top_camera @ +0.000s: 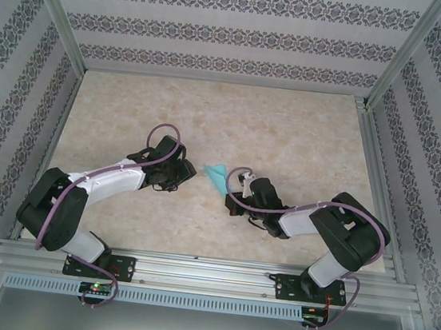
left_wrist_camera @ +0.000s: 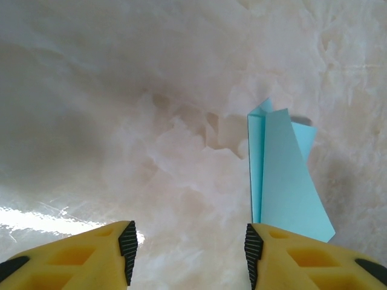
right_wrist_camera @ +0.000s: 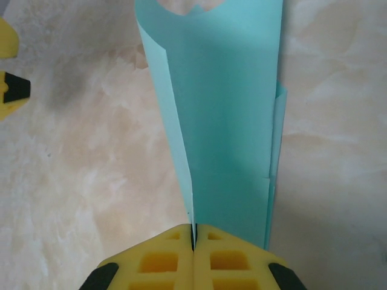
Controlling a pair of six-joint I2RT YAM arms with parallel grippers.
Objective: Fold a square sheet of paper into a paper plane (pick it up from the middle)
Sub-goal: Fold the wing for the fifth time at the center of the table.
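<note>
Nearest the right wrist camera, the right gripper (right_wrist_camera: pixel 193 239) has its yellow fingers pressed together, pinching the narrow end of the teal paper plane (right_wrist_camera: pixel 227 121), whose folded layers widen away from the jaws. The left gripper (left_wrist_camera: pixel 188 246) stands with its fingers apart and nothing between them. The plane sits just ahead of its right-hand finger, and contact cannot be told. From above, the plane lies between the two grippers, mid-way across the marbled tabletop (top_camera: pixel 210 115).
</note>
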